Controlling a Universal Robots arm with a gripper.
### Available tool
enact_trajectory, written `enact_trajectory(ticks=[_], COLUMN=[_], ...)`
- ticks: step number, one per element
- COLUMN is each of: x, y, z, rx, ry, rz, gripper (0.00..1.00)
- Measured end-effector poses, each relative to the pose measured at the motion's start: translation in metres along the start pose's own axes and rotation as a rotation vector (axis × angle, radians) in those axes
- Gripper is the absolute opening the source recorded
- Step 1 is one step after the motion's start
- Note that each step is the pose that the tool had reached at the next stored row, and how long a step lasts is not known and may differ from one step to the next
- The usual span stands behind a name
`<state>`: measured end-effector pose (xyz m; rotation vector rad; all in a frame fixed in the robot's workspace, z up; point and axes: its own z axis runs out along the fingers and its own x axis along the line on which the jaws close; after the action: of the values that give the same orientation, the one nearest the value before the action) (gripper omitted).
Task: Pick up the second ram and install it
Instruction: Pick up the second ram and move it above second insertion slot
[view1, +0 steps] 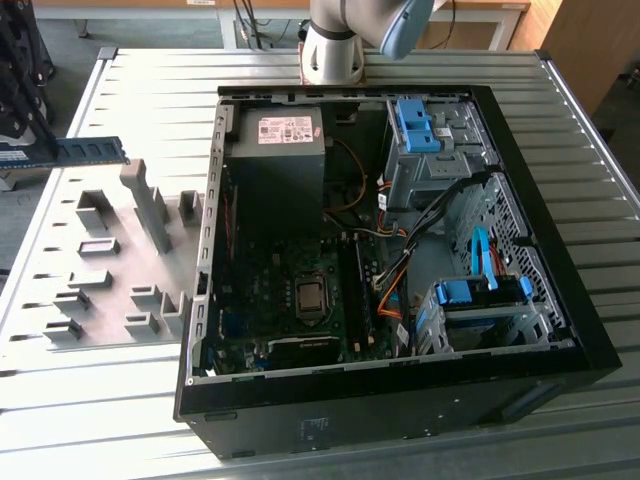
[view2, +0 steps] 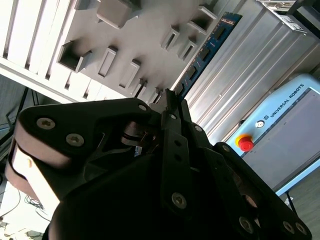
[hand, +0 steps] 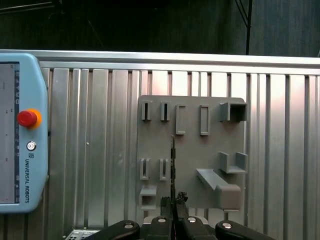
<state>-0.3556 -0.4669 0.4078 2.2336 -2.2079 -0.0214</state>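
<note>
Gripper (hand: 173, 204): its fingers are closed near the middle of the second ram (view1: 70, 152), which is carried clear of every surface. In both wrist views the stick is seen running straight on from the fingertips, and in the first wrist view it is presented edge-on as a thin dark line.

In the exterior view the stick is placed at the upper left of the frame, above the grey fixture plate (view1: 120, 270) and apart from it. Its long axis is laid almost level across the frame. A broad chip-bearing face is turned to the camera, and one end is pointed toward the open computer case (view1: 400, 415). Fixture plate and case are both borne by the slatted table (view1: 160, 90).

Handling (judged): the stick is taken to be light, stiff and thin, and so easily cracked if bent or twisted. The chips and the contact edge are considered fragile. Hold is best taken at a short end or on the bare board margins, with the contact edge left free.
</note>
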Motion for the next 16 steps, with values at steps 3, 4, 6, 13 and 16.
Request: enact_trajectory(ticks=[3, 4, 6, 13, 16], x=[0.0, 0.0, 0.0001, 0.0001, 0.0001], y=[-0.0036, -0.0048, -0.0072, -0.0112, -0.013], z=[0.0, 0.0, 0.0, -0.0001, -0.0002], rx=[0.0, 0.0, 0.0, 0.0, 0.0], ry=[-0.0001, -0.0001, -0.0001, -0.0001, 0.0], rz=[0.0, 0.0, 0.0, 0.0, 0.0], gripper=[0.14, 0.14, 0.14, 0.14, 0.14])
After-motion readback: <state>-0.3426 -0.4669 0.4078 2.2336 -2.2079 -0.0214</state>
